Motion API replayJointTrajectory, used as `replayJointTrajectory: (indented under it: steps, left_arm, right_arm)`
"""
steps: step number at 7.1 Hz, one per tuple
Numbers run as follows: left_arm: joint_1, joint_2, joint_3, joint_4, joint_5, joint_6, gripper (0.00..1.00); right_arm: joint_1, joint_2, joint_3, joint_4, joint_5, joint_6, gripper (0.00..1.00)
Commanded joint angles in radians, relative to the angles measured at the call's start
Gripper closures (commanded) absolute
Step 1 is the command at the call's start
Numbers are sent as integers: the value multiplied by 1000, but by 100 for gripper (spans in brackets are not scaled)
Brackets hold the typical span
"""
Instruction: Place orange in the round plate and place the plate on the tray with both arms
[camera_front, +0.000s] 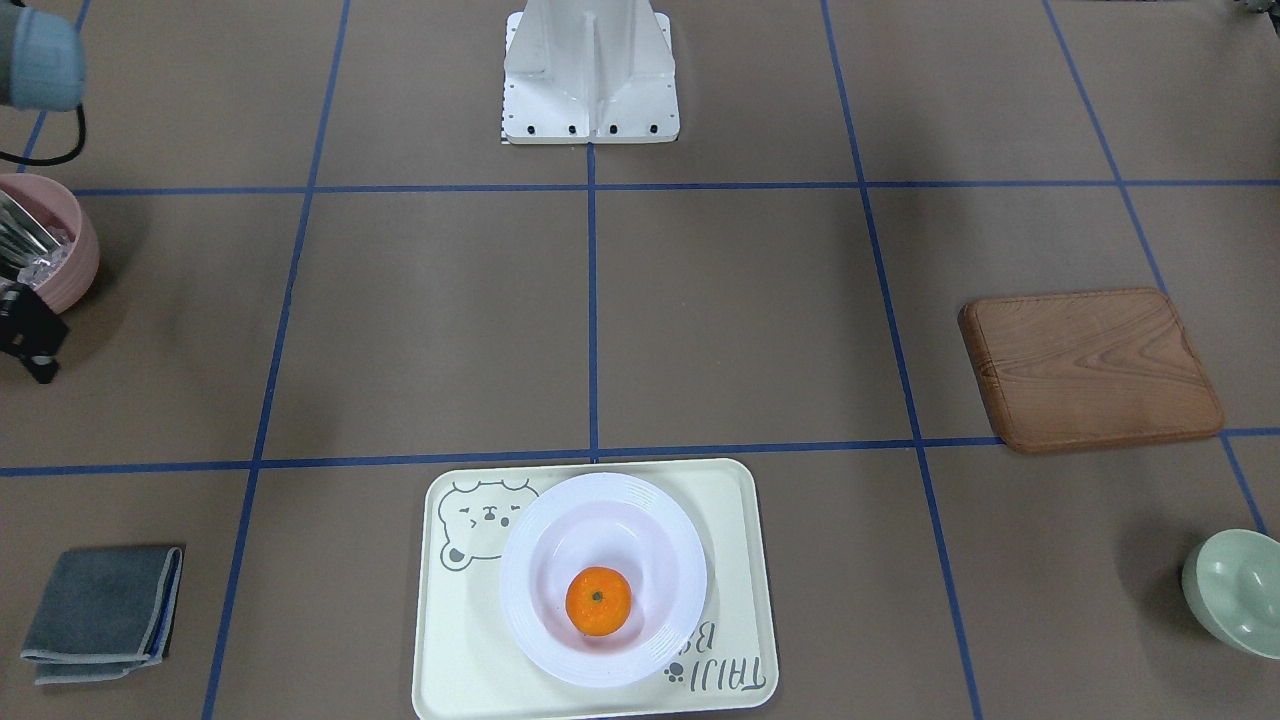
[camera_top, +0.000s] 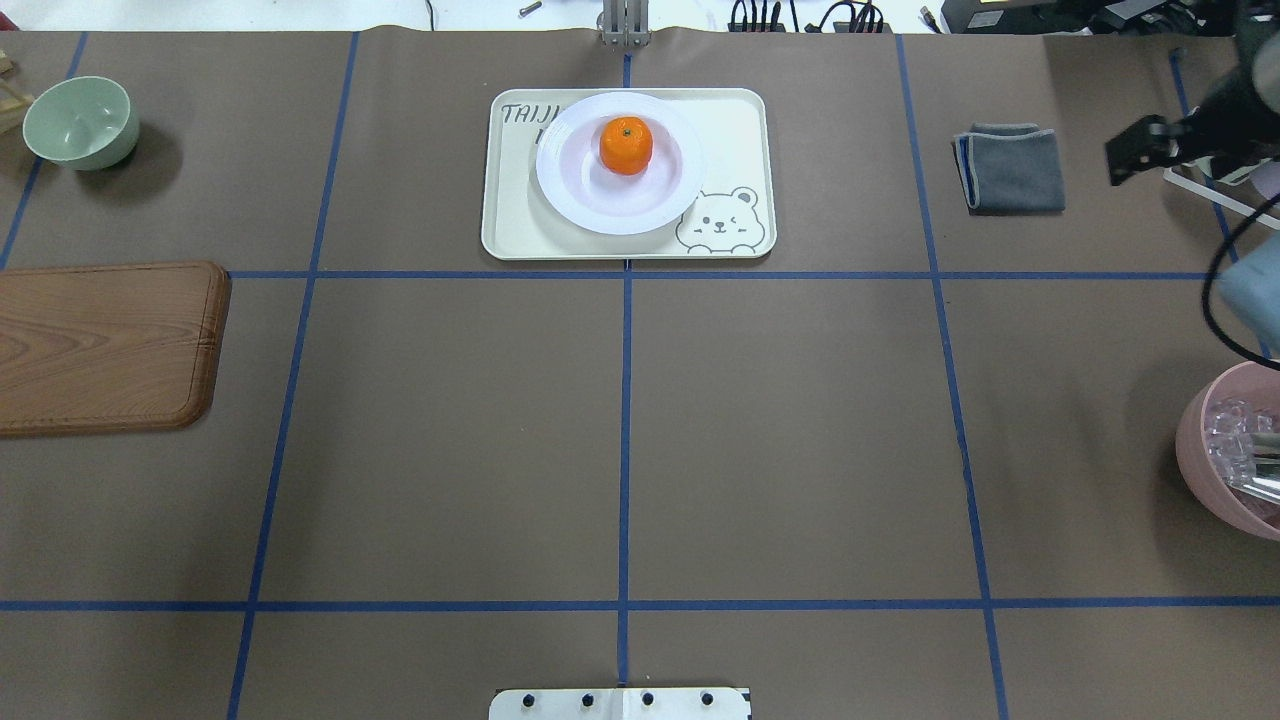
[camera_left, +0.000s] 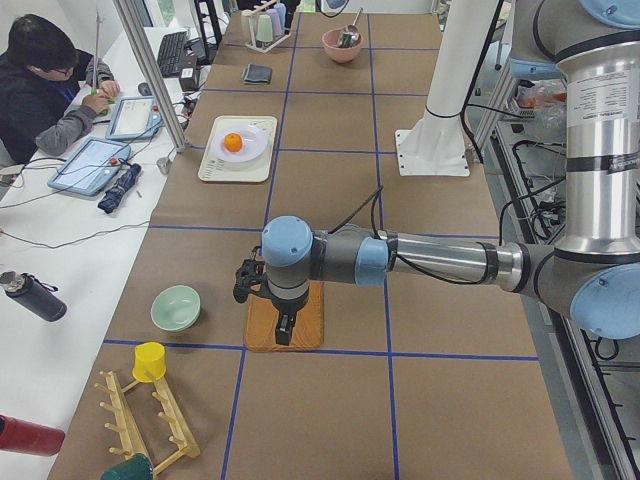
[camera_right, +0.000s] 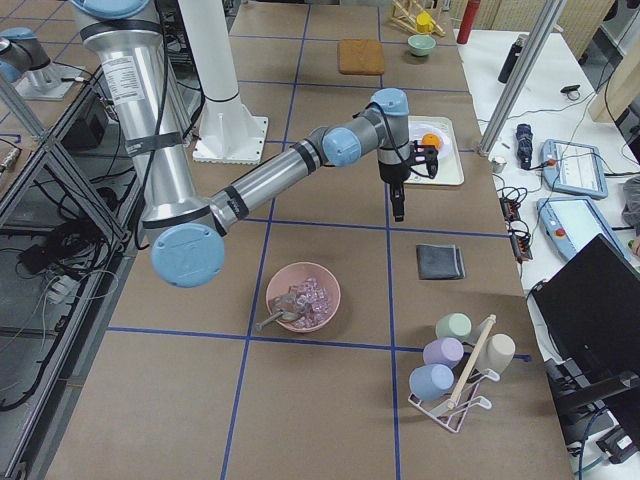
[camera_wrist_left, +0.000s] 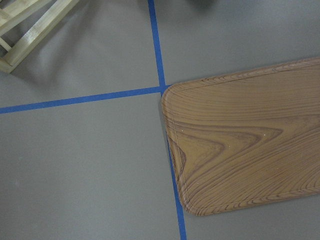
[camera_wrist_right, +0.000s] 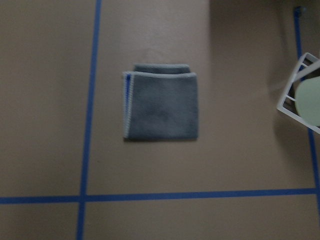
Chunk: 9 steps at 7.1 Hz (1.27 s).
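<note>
The orange (camera_front: 598, 601) lies in the round plate (camera_front: 530, 585), stem dot up. The white plate rests on the cream bear tray (camera_front: 735, 530), toward its lettered end; from overhead the orange (camera_top: 626, 145), plate (camera_top: 570, 195) and tray (camera_top: 740, 130) sit at the table's far middle. Neither gripper is near them. My left gripper (camera_left: 283, 328) hangs over the brown wooden board (camera_left: 305, 320), and I cannot tell if it is open or shut. My right gripper (camera_top: 1145, 152) shows as a black block at the table's edge beside the grey cloth (camera_top: 1010, 167); its jaws cannot be made out.
A pale green bowl (camera_top: 80, 122) sits at the far left. A pink bowl (camera_top: 1225, 460) with ice and a metal utensil sits at the right edge. Racks stand at both table ends: a wooden one (camera_left: 150, 420) and a cup rack (camera_right: 455, 375). A person (camera_left: 45, 85) sits beyond the table.
</note>
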Motion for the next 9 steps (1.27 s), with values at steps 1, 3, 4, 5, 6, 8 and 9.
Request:
replayJointTrajectory:
  steps: [1, 3, 4, 5, 6, 8, 9]
  left_arm:
    - [0, 3, -6, -1, 2, 0, 1]
    - [1, 1, -7, -1, 2, 0, 1]
    - [0, 1, -11, -1, 2, 0, 1]
    - [0, 1, -11, -1, 2, 0, 1]
    - [0, 1, -11, -3, 2, 0, 1]
    - [0, 1, -11, -3, 2, 0, 1]
    - [1, 1, -9, -4, 2, 0, 1]
  right_arm:
    - [185, -214, 2, 2, 70, -378, 0]
    - [317, -337, 4, -6, 149, -590, 0]
    - [342, -376, 7, -4, 200, -622, 0]
    - [342, -379, 1, -3, 216, -625, 0]
    - [342, -381, -2, 0, 207, -640, 0]
    - [342, -379, -74, 8, 217, -637, 0]
    - [345, -382, -82, 7, 217, -637, 0]
